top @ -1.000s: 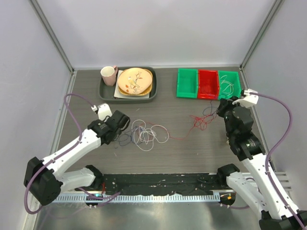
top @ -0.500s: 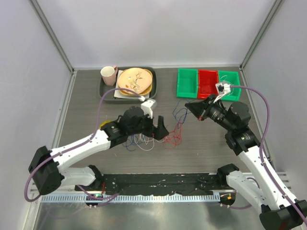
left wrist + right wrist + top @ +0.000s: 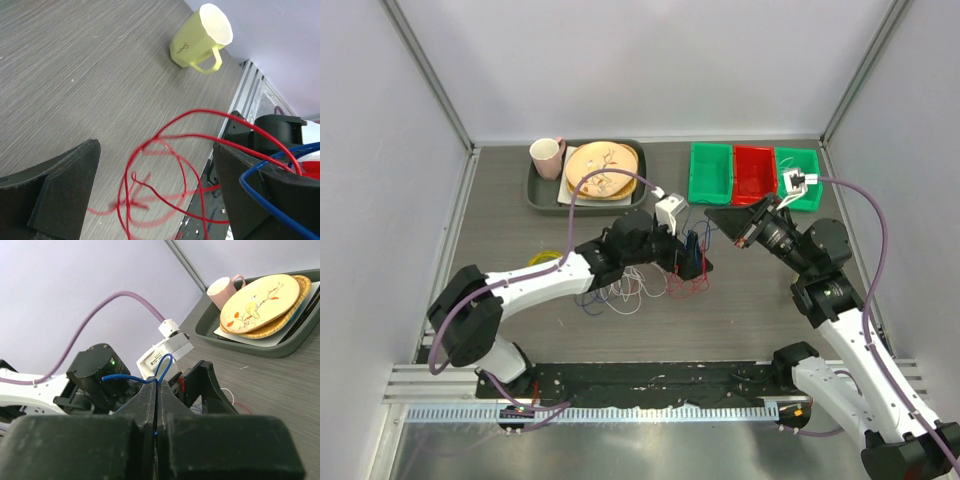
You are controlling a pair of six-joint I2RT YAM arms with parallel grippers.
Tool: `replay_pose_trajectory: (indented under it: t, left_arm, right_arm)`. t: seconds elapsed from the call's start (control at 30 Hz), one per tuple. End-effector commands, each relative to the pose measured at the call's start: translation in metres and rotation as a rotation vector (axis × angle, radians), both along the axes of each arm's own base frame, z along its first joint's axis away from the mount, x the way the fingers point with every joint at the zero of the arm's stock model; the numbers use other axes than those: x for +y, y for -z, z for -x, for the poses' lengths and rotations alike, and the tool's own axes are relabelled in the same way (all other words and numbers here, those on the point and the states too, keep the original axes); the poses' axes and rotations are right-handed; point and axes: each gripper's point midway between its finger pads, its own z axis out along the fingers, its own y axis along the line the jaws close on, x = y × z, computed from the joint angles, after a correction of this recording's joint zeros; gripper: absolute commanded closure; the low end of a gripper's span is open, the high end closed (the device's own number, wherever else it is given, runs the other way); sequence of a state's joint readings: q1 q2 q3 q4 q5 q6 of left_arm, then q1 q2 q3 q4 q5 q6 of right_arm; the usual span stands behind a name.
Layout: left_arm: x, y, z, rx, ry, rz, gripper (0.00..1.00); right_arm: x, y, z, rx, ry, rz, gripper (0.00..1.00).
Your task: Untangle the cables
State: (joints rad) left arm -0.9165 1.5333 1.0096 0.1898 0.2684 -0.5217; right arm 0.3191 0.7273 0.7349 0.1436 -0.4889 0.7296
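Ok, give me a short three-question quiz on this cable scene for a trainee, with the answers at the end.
1. True or false: the left pincer is clamped shut on the thin red wire.
2. What does the right pincer pinch? A: a red wire. B: a white wire. C: the thin dark blue wire.
3. What stands beside the stacked yellow plates on the dark tray?
Key: 1, false: its jaws stand open around the red loops. 2, C. 3, a pink mug.

Grey table [image 3: 500, 225] with cables [image 3: 623, 290], tray [image 3: 542, 200], three bins [image 3: 752, 176].
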Motion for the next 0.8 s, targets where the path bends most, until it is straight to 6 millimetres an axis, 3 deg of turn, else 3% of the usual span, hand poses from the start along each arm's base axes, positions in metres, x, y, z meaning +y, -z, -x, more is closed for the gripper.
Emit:
replay_pose_trajectory:
  t: [0.0, 0.03, 0.1, 0.13, 0.2, 0.23, 0.27, 0.33, 0.4, 0.43, 0.47, 0.5, 0.57, 0.6, 0.77]
  left_arm:
    - [-0.020, -0.047, 0.001, -0.091, 0.041, 0.176, 0.00]
    - [-0.019, -0.045, 0.002, -0.090, 0.039, 0.179, 0.00]
    - [-0.017, -0.043, 0.000, -0.090, 0.018, 0.176, 0.14]
    - [-0.015, -0.042, -0.002, -0.088, 0.006, 0.168, 0.38]
    - [-0.010, -0.031, -0.004, -0.076, -0.026, 0.128, 0.58]
    - [-0.005, -0.032, -0.005, -0.079, -0.045, 0.124, 0.83]
    - [0.000, -0.027, -0.006, -0.069, -0.070, 0.104, 0.98]
    - [0.022, -0.015, -0.021, -0.061, -0.224, 0.056, 1.00]
    - [0.054, 0.016, -0.028, -0.017, -0.366, -0.064, 1.00]
    - [0.078, 0.015, -0.040, -0.048, -0.497, -0.094, 1.00]
    - [0.097, 0.029, -0.040, -0.033, -0.560, -0.157, 1.00]
    - [0.116, 0.044, -0.040, -0.008, -0.626, -0.194, 1.00]
    - [0.147, 0.051, -0.038, 0.010, -0.706, -0.237, 1.00]
    - [0.166, 0.059, -0.040, 0.036, -0.753, -0.256, 1.00]
    - [0.243, 0.081, -0.034, 0.131, -0.960, -0.342, 1.00]
  right_arm:
    - [-0.005, -0.019, -0.002, 0.001, 0.042, -0.107, 0.99]
    - [-0.008, -0.018, -0.005, 0.013, 0.068, -0.122, 0.99]
    - [-0.010, -0.020, -0.005, 0.003, 0.079, -0.142, 0.99]
    - [-0.012, -0.021, -0.004, -0.002, 0.086, -0.148, 0.99]
    - [-0.017, -0.021, -0.006, -0.004, 0.118, -0.146, 0.99]
    - [-0.019, -0.021, -0.007, -0.004, 0.139, -0.140, 0.99]
    - [-0.025, -0.017, -0.010, 0.005, 0.183, -0.117, 0.99]
    - [-0.037, -0.015, -0.015, 0.010, 0.257, -0.086, 0.99]
    - [-0.063, -0.004, -0.025, 0.041, 0.422, -0.005, 0.99]
    - [-0.079, 0.002, -0.030, 0.063, 0.516, 0.027, 0.99]
    - [-0.094, 0.019, -0.031, 0.116, 0.593, 0.084, 0.99]
    - [-0.121, 0.024, -0.035, 0.121, 0.739, 0.130, 0.99]
    - [-0.144, 0.042, -0.033, 0.164, 0.852, 0.199, 0.99]
    - [-0.165, 0.047, -0.030, 0.176, 0.961, 0.225, 0.99]
    - [-0.208, 0.064, -0.014, 0.211, 1.173, 0.327, 0.95]
